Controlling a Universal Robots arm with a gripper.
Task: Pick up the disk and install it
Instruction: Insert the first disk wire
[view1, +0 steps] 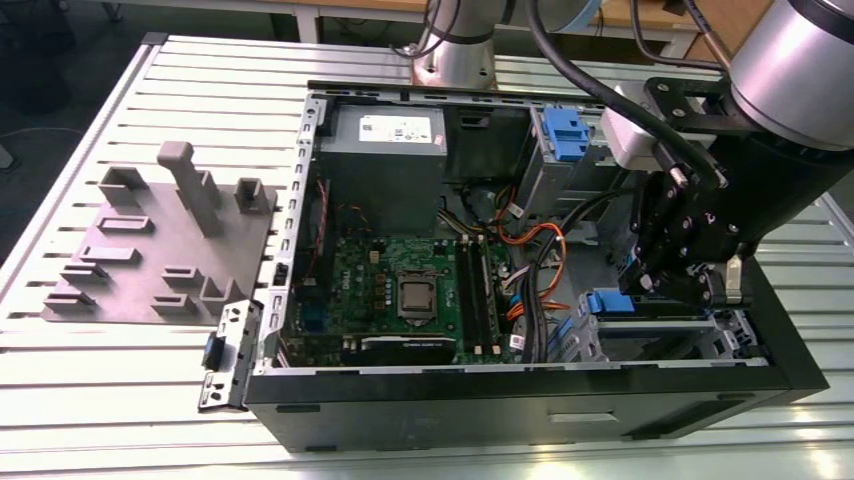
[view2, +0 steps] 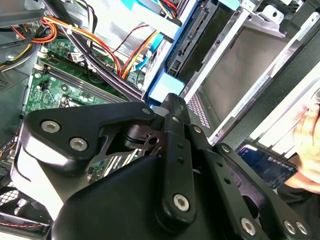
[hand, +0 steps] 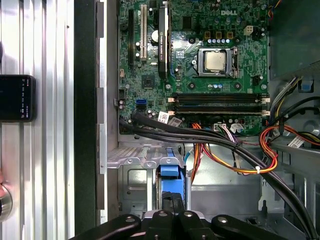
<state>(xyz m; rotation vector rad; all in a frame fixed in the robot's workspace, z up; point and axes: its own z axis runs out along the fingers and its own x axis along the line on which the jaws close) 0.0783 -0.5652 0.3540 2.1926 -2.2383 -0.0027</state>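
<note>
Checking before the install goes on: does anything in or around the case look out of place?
A dark phone lies on the slatted table beside the open case, and a person's hand is close to the phone. Otherwise nothing stands out.

Silver-grey arm (view1: 801, 60), black cabling, black screw-studded pincer (view1: 681, 285) linkages

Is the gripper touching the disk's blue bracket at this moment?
I can't tell: in the first wrist view the gripper fingers are shut beside the blue-framed disk standing on edge in the metal drive cage, but contact between them can't be confirmed.
</note>
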